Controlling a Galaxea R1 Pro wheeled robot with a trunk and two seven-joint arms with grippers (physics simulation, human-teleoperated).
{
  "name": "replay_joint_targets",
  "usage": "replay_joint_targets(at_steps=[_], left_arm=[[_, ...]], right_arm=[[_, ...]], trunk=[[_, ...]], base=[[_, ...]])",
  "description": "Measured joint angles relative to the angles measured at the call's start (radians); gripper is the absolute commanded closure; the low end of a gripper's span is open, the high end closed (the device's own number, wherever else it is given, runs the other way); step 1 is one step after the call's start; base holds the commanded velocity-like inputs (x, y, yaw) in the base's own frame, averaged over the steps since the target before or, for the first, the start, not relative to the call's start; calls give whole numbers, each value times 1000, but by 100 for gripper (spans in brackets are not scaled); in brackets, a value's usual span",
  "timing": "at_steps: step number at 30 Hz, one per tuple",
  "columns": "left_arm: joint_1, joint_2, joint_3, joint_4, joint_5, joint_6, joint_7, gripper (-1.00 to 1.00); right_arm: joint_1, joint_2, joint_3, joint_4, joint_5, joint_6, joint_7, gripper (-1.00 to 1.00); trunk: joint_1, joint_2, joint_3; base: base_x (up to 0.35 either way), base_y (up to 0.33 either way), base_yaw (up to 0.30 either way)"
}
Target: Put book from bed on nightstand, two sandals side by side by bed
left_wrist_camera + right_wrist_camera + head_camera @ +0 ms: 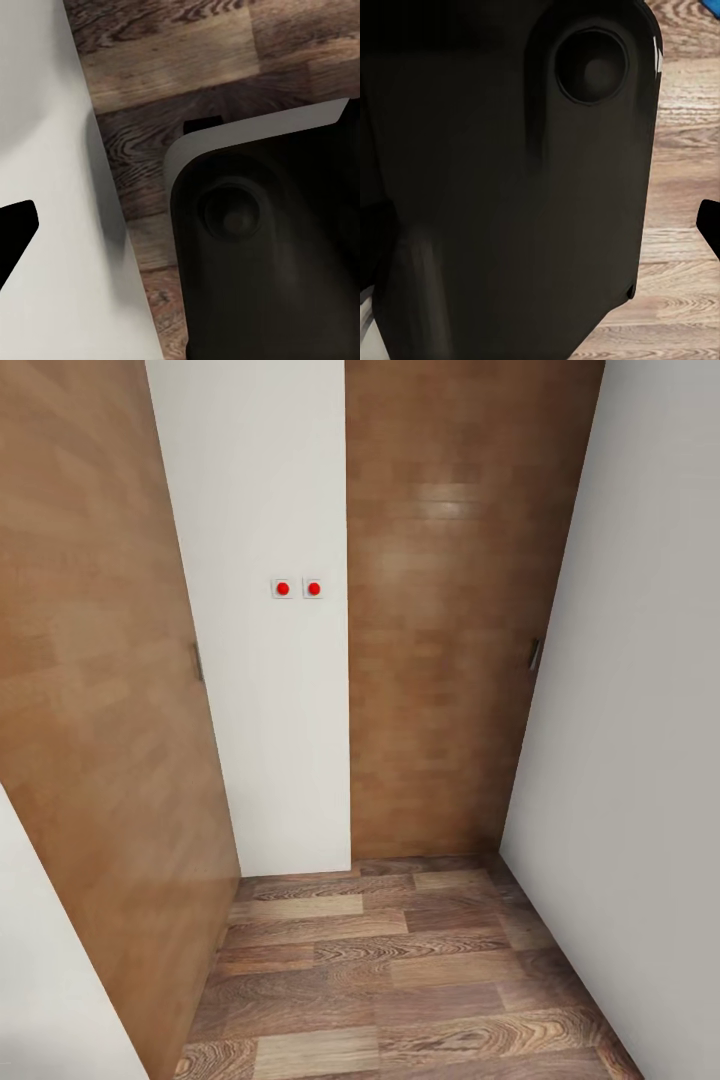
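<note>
We faced two wooden doors (450, 610) flanking a white wall with red switches (298, 588), evidently still in transit; we could not tell either gripper's finger spread.

Hallway end, head view.
Wall strip (265, 660) with two switches (298, 588) between left door (100, 690) and facing door (450, 610); side wall (640, 760) at right; plank floor (400, 970) in front.
</note>
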Motion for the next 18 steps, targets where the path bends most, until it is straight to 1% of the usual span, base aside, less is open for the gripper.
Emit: replay_joint_targets(at_steps=[18], left_arm=[[0,1,0,0,0,0,0,-100]], right_arm=[[0,-1,-2,-1,1,0,0,-100]], trunk=[[0,0,0]], base=[[0,0,0]])
